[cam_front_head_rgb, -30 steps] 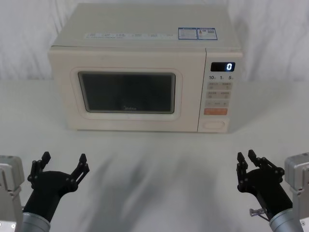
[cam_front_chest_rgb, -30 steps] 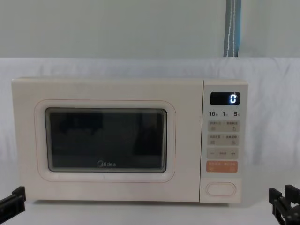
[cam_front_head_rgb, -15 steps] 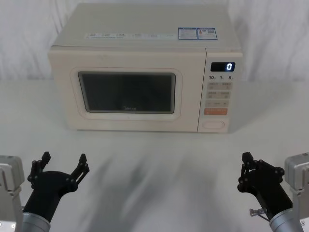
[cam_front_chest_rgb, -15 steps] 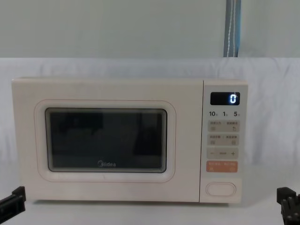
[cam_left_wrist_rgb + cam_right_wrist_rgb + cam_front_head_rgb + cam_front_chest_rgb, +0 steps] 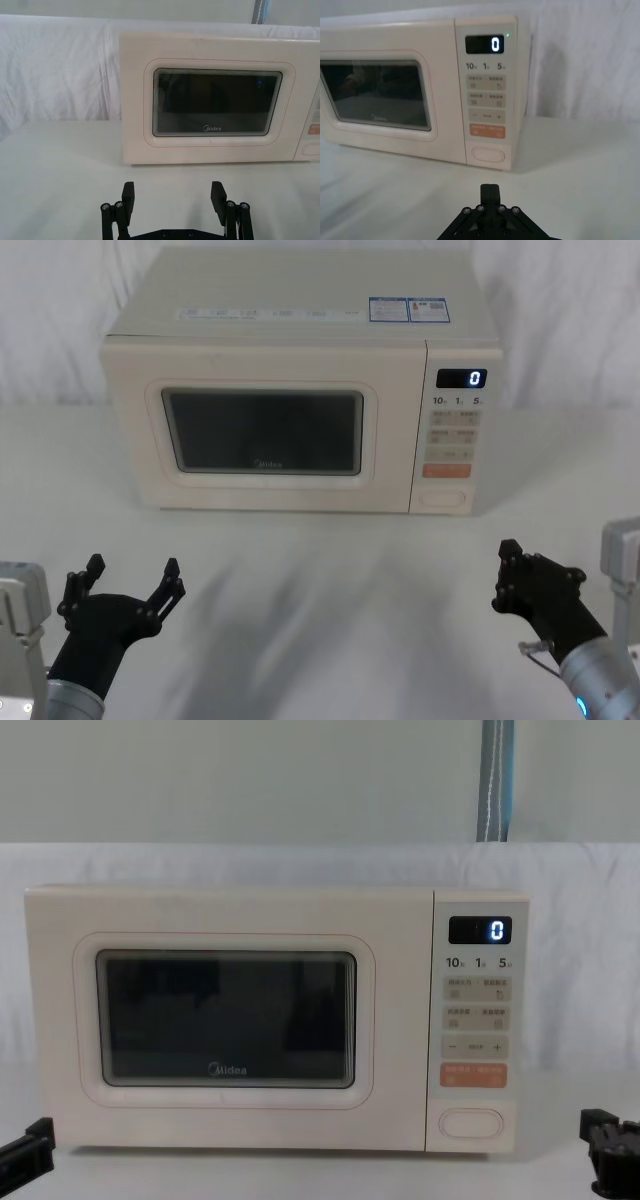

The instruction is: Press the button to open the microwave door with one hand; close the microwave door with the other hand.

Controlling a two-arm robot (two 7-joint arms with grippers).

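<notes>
The microwave stands at the far middle of the white tabletop (image 5: 320, 570), with its front turned to the robot. The microwave door (image 5: 260, 428) takes the left and middle part of the front and it is shut, flush with the body; its dark window carries a small grey logo at the lower edge. To the right of the door is the narrow control panel (image 5: 458, 435), where the display (image 5: 461, 378) shows a lit "0". The button (image 5: 445, 498) is the wide cream key at the very bottom of this panel, directly under the orange key (image 5: 446, 470), and nothing touches it. The left hand (image 5: 128, 584) rests low at the near left of the tabletop, well apart from the microwave; its two black fingers are spread wide and hold nothing, and in the left wrist view they point toward the door. The right hand (image 5: 510, 570) is at the near right, in front of the control panel side but far from it; its fingers are pressed together to one narrow tip and hold nothing. In the right wrist view this closed tip points about toward the button.
</notes>
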